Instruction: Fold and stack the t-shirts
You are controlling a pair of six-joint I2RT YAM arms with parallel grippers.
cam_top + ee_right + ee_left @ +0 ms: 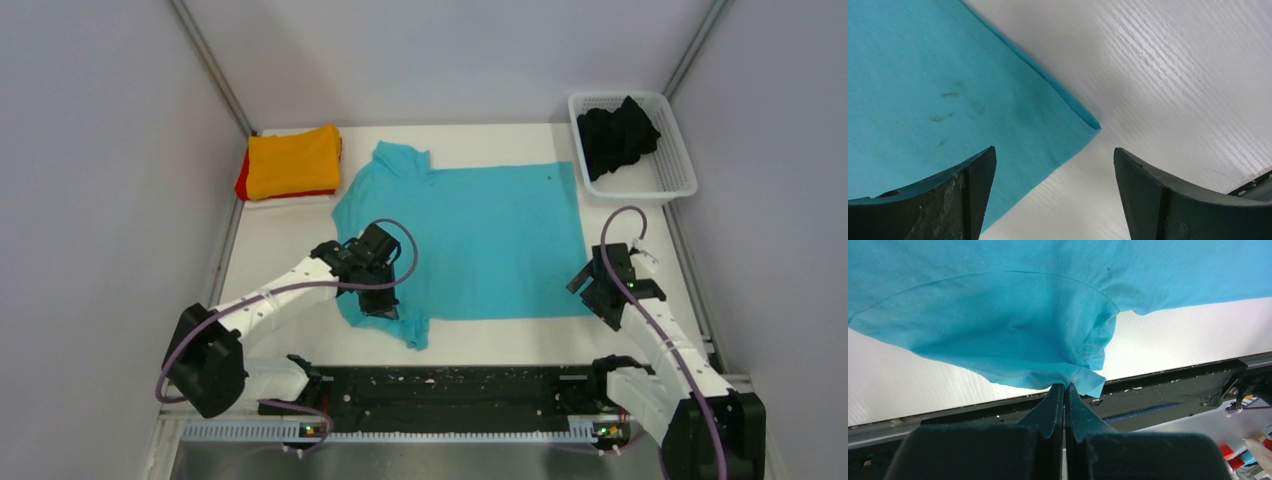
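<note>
Pinching the lower sleeve of the turquoise t-shirt [490,240], spread mid-frame, my left gripper [1064,390] clamps only a thin edge that could slip; my right gripper [1054,155] hovers open above its corner.

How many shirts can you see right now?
4: turquoise shirt spread mid-table, orange shirt folded atop red shirt far left, black shirt in the white mesh basket. More may hide there.

turquoise shirt [490,240], orange shirt [293,160], black shirt [615,135]
</note>
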